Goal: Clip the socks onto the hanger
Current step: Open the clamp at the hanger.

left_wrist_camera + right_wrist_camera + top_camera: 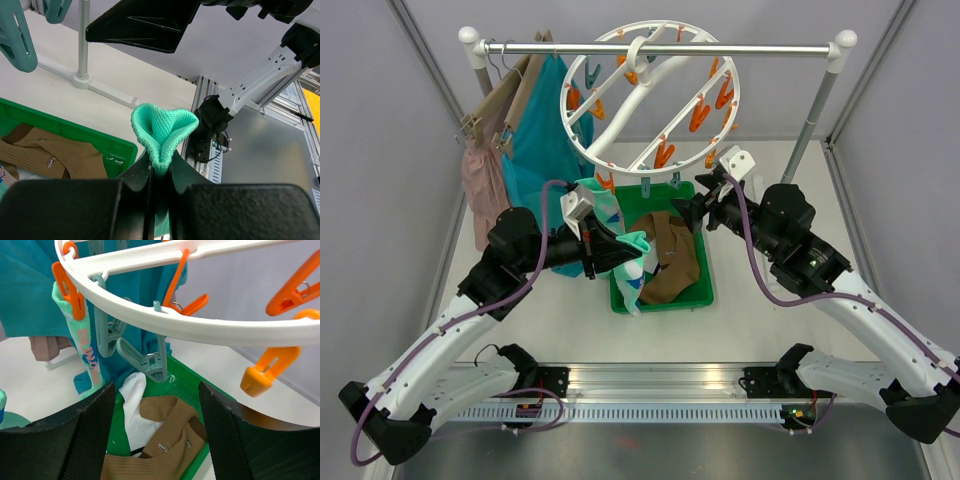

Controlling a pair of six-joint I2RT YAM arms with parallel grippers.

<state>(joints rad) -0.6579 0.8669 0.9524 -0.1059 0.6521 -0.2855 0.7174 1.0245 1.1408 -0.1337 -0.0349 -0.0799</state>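
Observation:
The round white hanger [582, 142] hangs by its hook from the rail and carries orange and teal pegs. One mint patterned sock [604, 205] hangs from an orange peg on its lower rim; it also shows in the right wrist view [85, 342]. My left gripper [623, 250] is shut on the cuff of a second mint sock [165, 130], held high over the left edge of the green basket [705, 290]. Brown socks [672, 258] and a white sock [134, 407] lie in the basket. My right gripper [693, 208] is open and empty, just under the hanger rim [175, 322], above the basket.
A metal rail [720, 47] on white posts spans the back. Tan clothes hangers [510, 85] at its left hold a large teal garment [542, 140] and a pink garment [480, 185]. Grey walls close in both sides. An aluminium base rail [660, 380] runs along the near edge.

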